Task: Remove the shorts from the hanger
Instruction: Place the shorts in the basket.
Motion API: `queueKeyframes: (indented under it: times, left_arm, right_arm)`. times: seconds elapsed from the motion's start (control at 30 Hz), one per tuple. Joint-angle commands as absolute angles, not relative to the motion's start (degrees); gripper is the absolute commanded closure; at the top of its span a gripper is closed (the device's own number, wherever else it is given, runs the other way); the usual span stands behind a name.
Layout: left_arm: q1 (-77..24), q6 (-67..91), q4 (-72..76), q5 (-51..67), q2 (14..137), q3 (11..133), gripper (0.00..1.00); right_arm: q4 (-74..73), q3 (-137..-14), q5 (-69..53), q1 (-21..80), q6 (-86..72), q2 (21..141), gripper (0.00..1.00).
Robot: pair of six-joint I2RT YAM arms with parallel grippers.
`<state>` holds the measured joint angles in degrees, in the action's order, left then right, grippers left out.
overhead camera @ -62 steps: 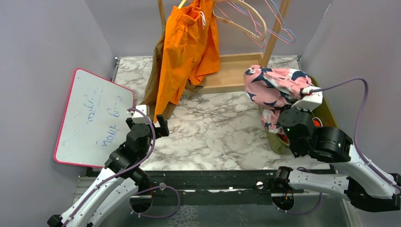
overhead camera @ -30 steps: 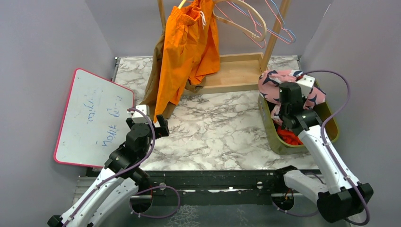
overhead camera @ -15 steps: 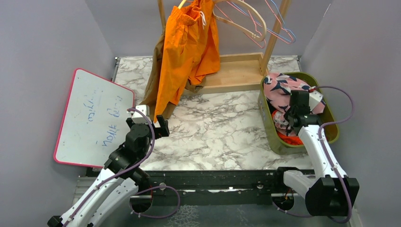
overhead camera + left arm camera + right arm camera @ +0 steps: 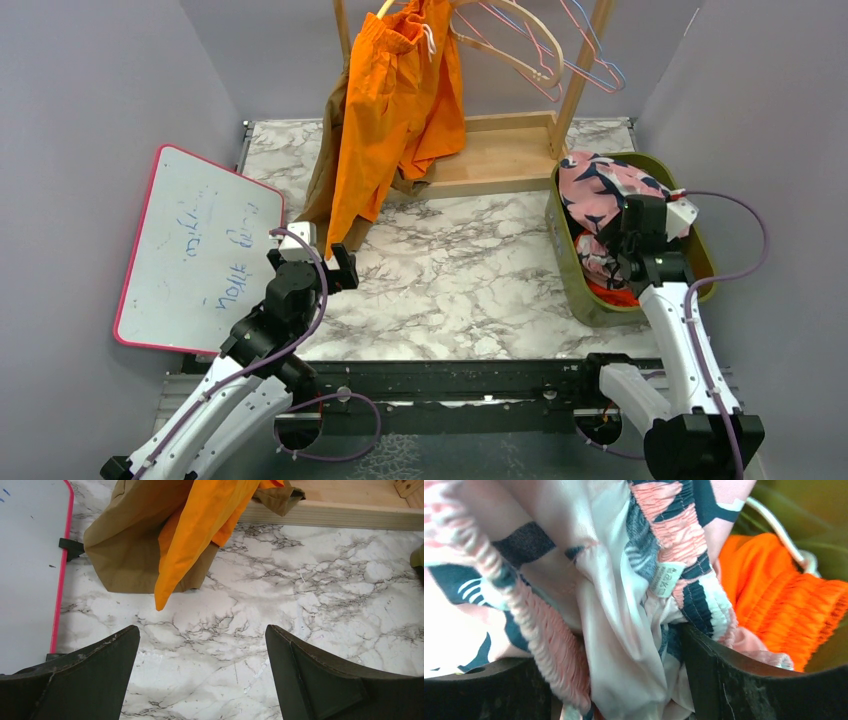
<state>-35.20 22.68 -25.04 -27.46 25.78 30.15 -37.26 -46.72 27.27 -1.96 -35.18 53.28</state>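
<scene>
1. Between the right gripper's (image 4: 614, 655) two dark fingers (image 4: 749, 680) sits a bunched fold of the pink shorts (image 4: 589, 580) with dark blotches. The fingers stand wide apart, and the cloth fills the gap rather than being pinched.
2. Just beyond the right-hand finger, a red-orange pair (image 4: 784, 595) with a white drawstring lies partly under the pink cloth. Both pairs are inside the olive-green bin (image 4: 562, 255).
3. Seen from above, the right gripper points down into that bin. Most of the pink shorts are heaped past its fingertips, toward the bin's far end, and they are off any hanger.
4. The left gripper (image 4: 200, 645) hovers over the marble table (image 4: 310, 600). Its fingers (image 4: 85, 675) are spread wide, with only marble showing between them.
5. Straight ahead of the left fingers, a bright orange pair (image 4: 210, 525) hangs down, its pointed hem tip nearest the gap.
6. Behind the orange pair and slightly left hangs a tan-brown pair (image 4: 135, 545). Its hem reaches down to about table level, though I cannot tell whether it touches.
7. Left of the left-hand finger lies a red-rimmed whiteboard (image 4: 25, 555). Ahead and to the right, past the hanging cloth, runs the wooden rack base (image 4: 340, 510).
8. In the top view, thin hangers (image 4: 530, 50) dangle on the rack just right of the orange pair. The point where the orange and tan pairs are hung is cut off at the picture's edge.
</scene>
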Motion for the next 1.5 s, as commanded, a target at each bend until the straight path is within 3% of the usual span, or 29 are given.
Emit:
queueKeyframes:
  times: [0.0, 0.3, 0.43, 0.57, 0.73, 0.9, 1.1, 1.3, 1.47]
  left_arm:
    - [-34.7, 22.6, -24.7, -26.5, 25.7, 31.1, 0.01]
    - [-34.7, 22.7, -24.7, -26.4, 25.5, 31.1, 0.01]
    - [-34.7, 22.6, -24.6, -26.4, 25.6, 31.2, 0.01]
    - [-34.7, 22.6, -24.7, -26.4, 25.5, 31.1, 0.01]
    - [-34.7, 22.7, -24.7, -26.5, 25.6, 31.1, 0.01]
    - [-34.7, 22.8, -24.7, -26.8, 25.4, 31.0, 0.01]
    - [-34.7, 22.8, -24.7, -27.0, 25.7, 31.1, 0.01]
    - [-34.6, 22.9, -24.6, -27.2, 25.7, 31.0, 0.01]
    - [-34.7, 22.9, -24.7, -26.9, 25.9, 31.0, 0.01]
  right_arm:
    - [-43.6, -52.2, 29.2, -2.2, -35.4, 51.0, 0.19]
    - [-49.2, -61.0, 32.7, -2.2, -34.9, 48.8, 0.13]
    - [-45.6, -64.2, 26.9, -2.2, -30.6, 47.6, 0.15]
    - [-38.7, -64.5, 12.0, -2.2, -24.9, 47.8, 0.26]
    - [-27.4, -62.9, -4.5, -2.2, -23.1, 52.4, 0.54]
    - [-21.9, -66.0, -10.5, -2.2, -22.0, 60.8, 0.65]
    - [-17.7, -65.1, -3.6, -2.2, -22.0, 68.5, 0.67]
    - [-26.9, -62.1, 14.0, -2.2, -26.8, 79.0, 0.66]
    - [-27.3, -56.0, 22.0, -2.2, -28.1, 79.4, 0.65]
